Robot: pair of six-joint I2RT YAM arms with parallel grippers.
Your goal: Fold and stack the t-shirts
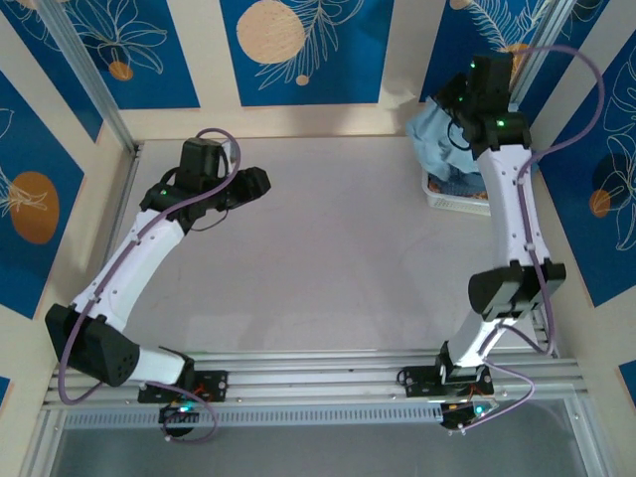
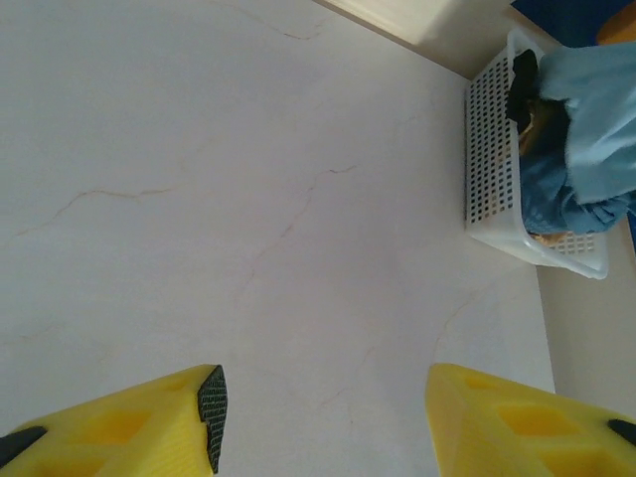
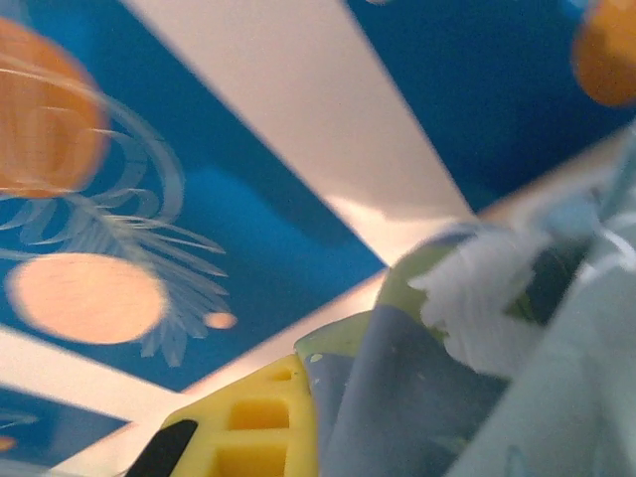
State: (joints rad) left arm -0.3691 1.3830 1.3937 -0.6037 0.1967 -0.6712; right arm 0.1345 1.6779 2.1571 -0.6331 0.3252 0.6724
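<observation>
A pale sky-blue t-shirt (image 1: 433, 136) hangs bunched above the white slatted basket (image 1: 449, 202) at the far right, with my right gripper (image 1: 465, 97) shut on it. In the right wrist view the blue cloth (image 3: 427, 388) lies against the yellow finger (image 3: 253, 422) and hides the other one. The left wrist view shows the same pale t-shirt (image 2: 596, 109) rising out of the basket (image 2: 487, 149), with a darker blue t-shirt (image 2: 552, 194) lying inside. My left gripper (image 1: 260, 184) hovers over the bare table left of centre, its yellow fingers (image 2: 149, 427) apart and nothing between them.
The pale marbled table (image 1: 328, 248) stretches between the two arms. The basket stands against the back right corner by the blue patterned wall panels (image 1: 298, 45). An aluminium rail frame (image 1: 328, 373) runs along the near edge.
</observation>
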